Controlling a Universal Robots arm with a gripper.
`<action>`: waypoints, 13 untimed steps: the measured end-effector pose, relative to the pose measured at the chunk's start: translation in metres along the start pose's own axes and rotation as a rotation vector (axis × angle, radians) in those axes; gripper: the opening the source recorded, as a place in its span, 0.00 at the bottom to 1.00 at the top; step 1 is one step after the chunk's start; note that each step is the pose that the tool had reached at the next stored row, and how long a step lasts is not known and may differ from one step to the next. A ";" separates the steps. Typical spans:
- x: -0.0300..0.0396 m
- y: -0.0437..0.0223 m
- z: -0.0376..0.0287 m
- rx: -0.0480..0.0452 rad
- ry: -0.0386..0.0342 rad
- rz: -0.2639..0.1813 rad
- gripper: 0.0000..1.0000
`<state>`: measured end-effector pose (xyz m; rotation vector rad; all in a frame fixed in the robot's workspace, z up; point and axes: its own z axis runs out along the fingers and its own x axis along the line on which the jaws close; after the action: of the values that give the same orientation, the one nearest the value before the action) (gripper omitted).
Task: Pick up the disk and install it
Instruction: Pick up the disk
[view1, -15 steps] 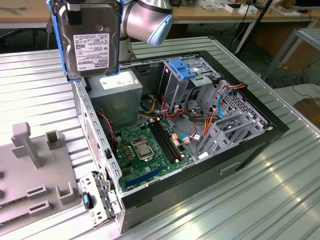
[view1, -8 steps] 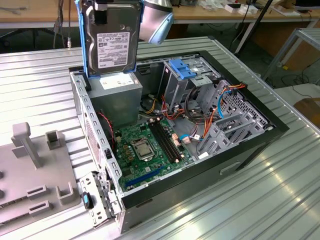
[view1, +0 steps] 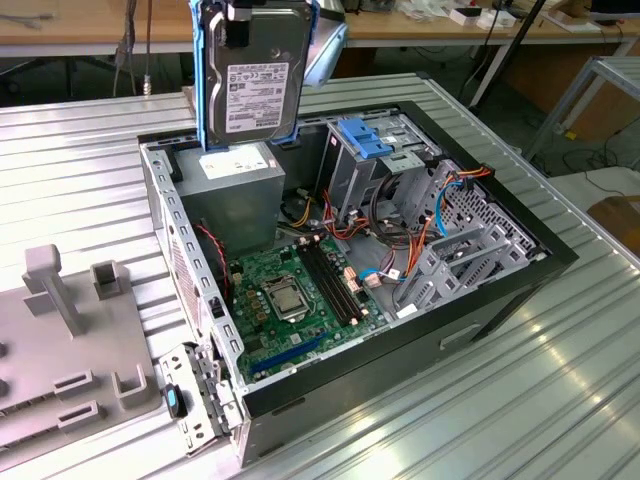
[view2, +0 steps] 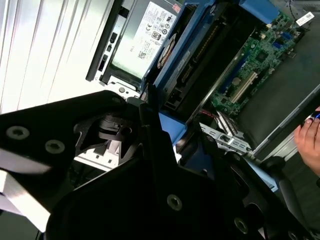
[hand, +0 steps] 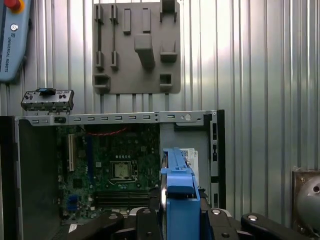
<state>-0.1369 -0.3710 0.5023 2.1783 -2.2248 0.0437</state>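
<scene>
From the exterior view's left: past the grey fixture plate (view1: 70, 330), the disk (view1: 250, 80) hangs upright above the power supply (view1: 235, 190) in the open case (view1: 160, 200). The gripper (hand: 180, 217) has its jaws clamped across the disk's thickness. We judge the disk rigid, dense and shock-sensitive.

disk (view1: 252, 75): flat rectangle, silver-grey body, white label on face, bright blue rails along both long sides. stands upright on short edge, lifted in air, not touching anything below. label face turned to exterior view. hangs over grey box (view1: 232, 190) in back corner of open computer case (view1: 183, 245). edge-on in first wrist view.
</scene>
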 end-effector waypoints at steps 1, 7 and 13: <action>0.0006 -0.0009 0.0000 -0.0001 0.0001 0.001 0.37; 0.0124 -0.0060 0.0010 -0.0002 0.0010 0.001 0.37; 0.0259 -0.0138 0.0028 -0.0001 0.0011 0.001 0.37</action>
<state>-0.1236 -0.3973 0.5005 2.1763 -2.2256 0.0448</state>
